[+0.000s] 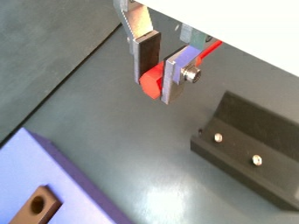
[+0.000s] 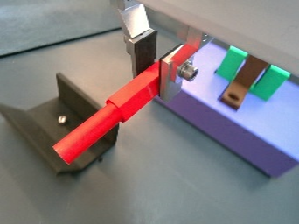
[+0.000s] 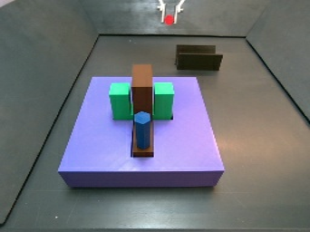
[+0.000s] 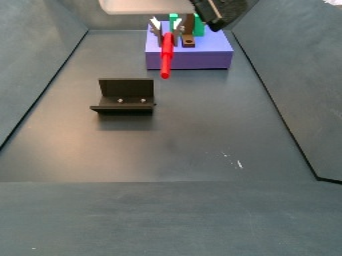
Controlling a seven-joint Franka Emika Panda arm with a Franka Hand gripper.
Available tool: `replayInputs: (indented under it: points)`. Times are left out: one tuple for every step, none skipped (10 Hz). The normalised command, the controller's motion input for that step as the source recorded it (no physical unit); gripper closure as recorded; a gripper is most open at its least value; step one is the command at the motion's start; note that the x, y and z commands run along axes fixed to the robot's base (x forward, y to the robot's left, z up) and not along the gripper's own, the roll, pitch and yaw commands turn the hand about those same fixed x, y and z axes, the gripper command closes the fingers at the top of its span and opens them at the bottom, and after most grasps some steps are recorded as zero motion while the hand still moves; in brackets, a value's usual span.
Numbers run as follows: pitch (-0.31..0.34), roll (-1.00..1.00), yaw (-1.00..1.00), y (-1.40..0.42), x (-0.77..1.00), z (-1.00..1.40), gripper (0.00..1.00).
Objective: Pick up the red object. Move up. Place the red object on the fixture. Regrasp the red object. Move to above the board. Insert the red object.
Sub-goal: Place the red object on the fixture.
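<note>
My gripper (image 2: 158,70) is shut on the red object (image 2: 111,114), a slim red peg held by one end so that its long free end sticks out sideways. It also shows in a wrist view (image 1: 152,83) between the silver fingers (image 1: 177,74). In a side view the gripper (image 4: 168,30) holds the peg (image 4: 166,55) in the air in front of the purple board (image 4: 211,55), apart from the fixture (image 4: 123,97). In a side view the gripper (image 3: 169,13) is high at the far end, beyond the board (image 3: 182,136).
The board carries green blocks (image 3: 119,100), a tall brown bar (image 3: 143,86) and a blue peg (image 3: 143,127). The fixture (image 1: 251,144) stands on the dark floor, with screws in its base. Grey walls enclose the floor.
</note>
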Motion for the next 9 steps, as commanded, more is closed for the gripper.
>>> replayInputs:
  points:
    - [0.083, -0.63, -0.17, -0.03, 0.99, 0.04, 1.00]
    - [0.000, -0.45, -0.18, -0.07, 0.96, -0.14, 1.00]
    - [0.000, -0.39, -0.16, -0.07, 0.99, -0.23, 1.00]
    - [0.000, -0.37, -0.11, -0.04, 1.00, -0.26, 1.00]
    - [0.000, -0.38, -0.10, -0.02, 1.00, -0.25, 1.00]
    - [0.000, -0.37, -0.09, -0.03, 1.00, -0.25, 1.00]
    - [0.000, -0.44, -0.12, 0.00, 1.00, -0.22, 1.00]
    - [0.000, -0.53, -0.12, 0.00, 1.00, -0.21, 1.00]
    - [0.000, -0.55, -0.11, 0.01, 1.00, -0.22, 1.00]
